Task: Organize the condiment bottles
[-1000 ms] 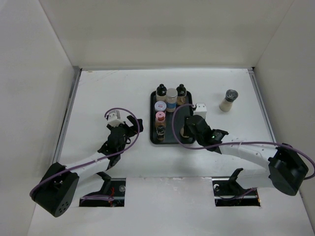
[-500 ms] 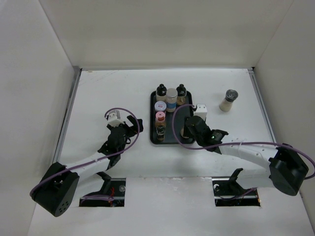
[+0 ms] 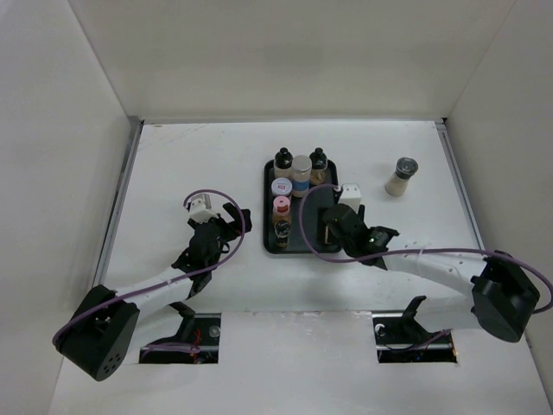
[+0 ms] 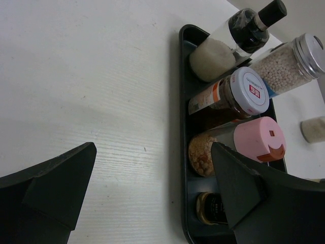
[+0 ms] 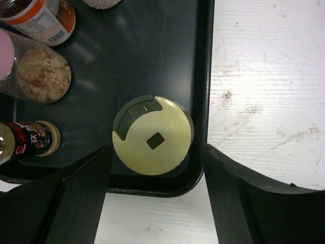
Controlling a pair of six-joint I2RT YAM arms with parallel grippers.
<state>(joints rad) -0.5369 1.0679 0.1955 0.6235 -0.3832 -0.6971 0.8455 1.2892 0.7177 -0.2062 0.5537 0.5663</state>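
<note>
Several condiment bottles stand in the black tray (image 3: 302, 245): two black-capped (image 3: 282, 160), a blue-labelled jar (image 3: 301, 171), a white-lidded jar (image 3: 282, 187), a pink-capped jar (image 3: 281, 207) and a small dark bottle (image 3: 282, 230). A grey-capped bottle (image 3: 402, 176) stands alone on the table to the right. My right gripper (image 5: 155, 148) is open over the tray's near right corner, its fingers either side of a cream-capped bottle (image 5: 152, 136) without touching it. My left gripper (image 4: 152, 147) is open and empty over the table, left of the tray (image 4: 182, 101).
White walls enclose the table on three sides. The right gripper's right finger (image 5: 244, 193) hangs outside the tray rim, over the table. In the left wrist view the pink-capped jar (image 4: 256, 140) and the dark bottle (image 4: 213, 208) sit close behind the right finger.
My right gripper has shifted slightly left over the tray's near right corner. The left arm and the bottles have not moved.
</note>
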